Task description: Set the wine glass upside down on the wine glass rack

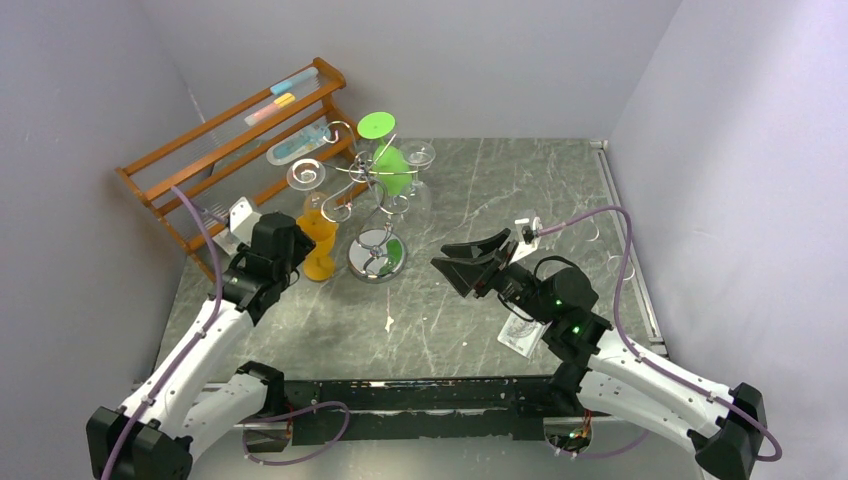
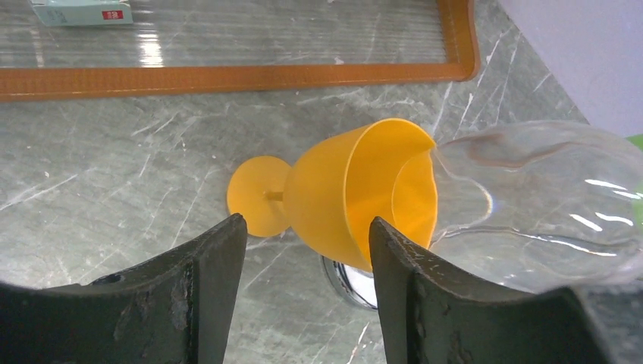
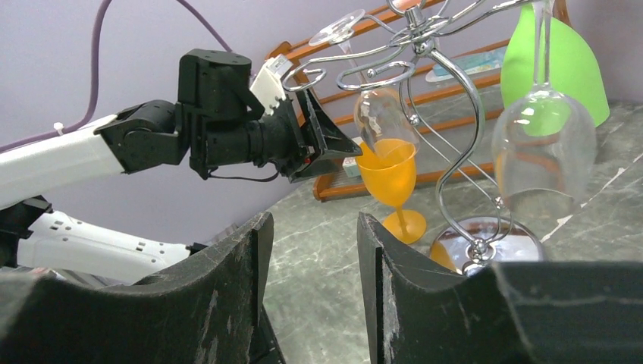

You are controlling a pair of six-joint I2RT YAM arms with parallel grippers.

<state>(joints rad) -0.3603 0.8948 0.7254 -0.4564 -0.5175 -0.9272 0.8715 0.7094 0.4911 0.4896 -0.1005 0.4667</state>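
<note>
Left end effector (image 2: 307, 226) and right end effector (image 3: 312, 221) (both parted, empty) face one orange wine glass (image 2: 341, 199), one rack (image 1: 374, 256).

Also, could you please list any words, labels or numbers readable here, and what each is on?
None can be read. The pale box on the wooden shelf rack carries a small red label, but its print is too small and blurred. Nothing else shows lettering.

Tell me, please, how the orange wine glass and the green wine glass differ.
The orange wine glass stands upright; the green wine glass is upside down. The orange one rests on the table, the green one hangs from the wire rack. Both are opaque and stemmed.
</note>
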